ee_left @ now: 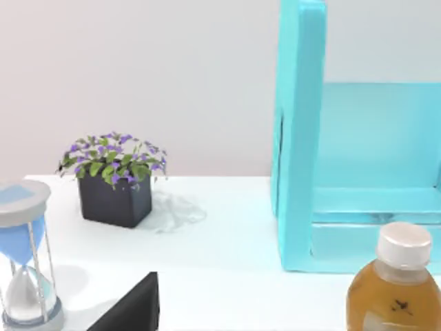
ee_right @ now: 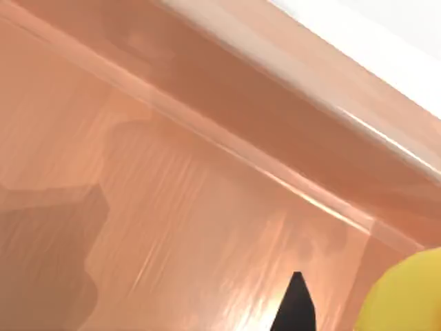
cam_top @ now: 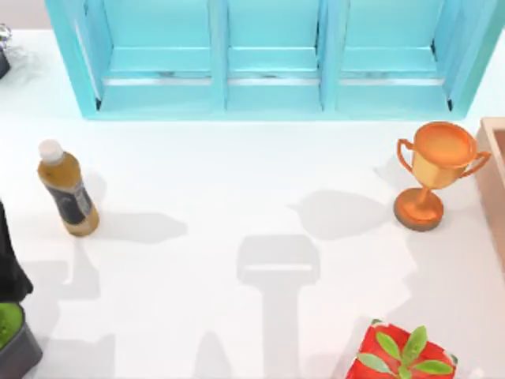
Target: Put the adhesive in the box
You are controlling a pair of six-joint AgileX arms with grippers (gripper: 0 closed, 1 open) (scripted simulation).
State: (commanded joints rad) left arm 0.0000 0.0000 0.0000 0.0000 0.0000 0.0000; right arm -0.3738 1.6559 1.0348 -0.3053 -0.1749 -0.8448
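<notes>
The box (cam_top: pixel 492 170) is a light tan box cut off by the right edge of the top view. Its peach inner wall and floor (ee_right: pixel 207 207) are close up in the right wrist view. A rounded yellow piece of the adhesive (ee_right: pixel 406 296) sits in that view right beside a black part of my right gripper (ee_right: pixel 296 307), over the box's inside. Whether the gripper holds it is unclear. My left gripper (ee_left: pixel 134 307) is parked at the table's left edge, where its dark arm (cam_top: pixel 9 260) is seen from above.
A turquoise shelf unit (cam_top: pixel 272 55) spans the back. A brown drink bottle (cam_top: pixel 67 189) stands at the left, and an orange trophy (cam_top: pixel 432 170) next to the box. A red leaf-printed box (cam_top: pixel 402 355) is at the front. An hourglass (ee_left: pixel 24 255) and a potted plant (ee_left: pixel 114 179) stand far left.
</notes>
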